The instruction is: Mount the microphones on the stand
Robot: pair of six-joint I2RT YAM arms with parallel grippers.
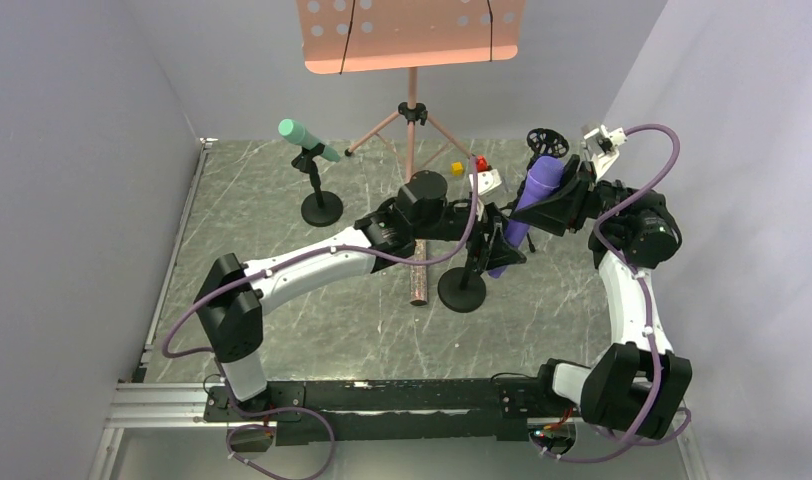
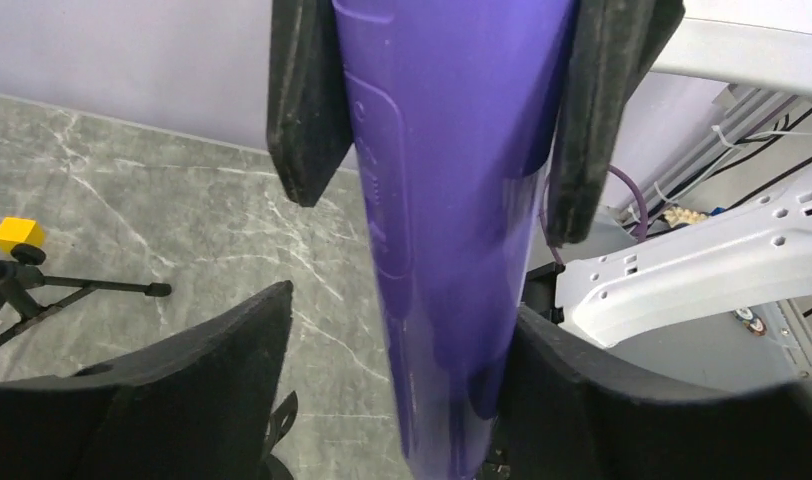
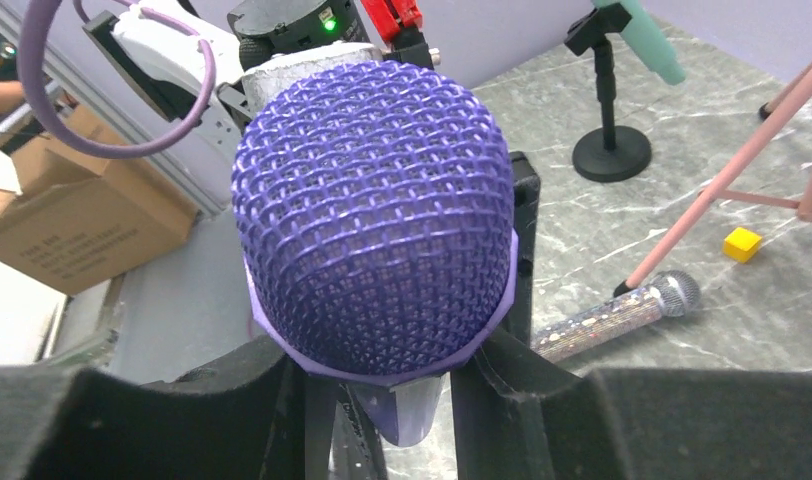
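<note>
Purple mic (image 1: 542, 180), steeply tilted, head up, tail down over the stand (image 1: 462, 290): we have the right gripper (image 3: 394, 392) clamped under its head, the left gripper (image 2: 402, 335) nearer the stand, jaws apart astride the barrel.

Mint-green microphone (image 1: 307, 138) aslant atop far stand (image 1: 321, 208); purple microphone (image 1: 527, 205) tilted over nearer stand (image 1: 462, 290); glittery microphone (image 1: 419, 280) flat nearby.
</note>
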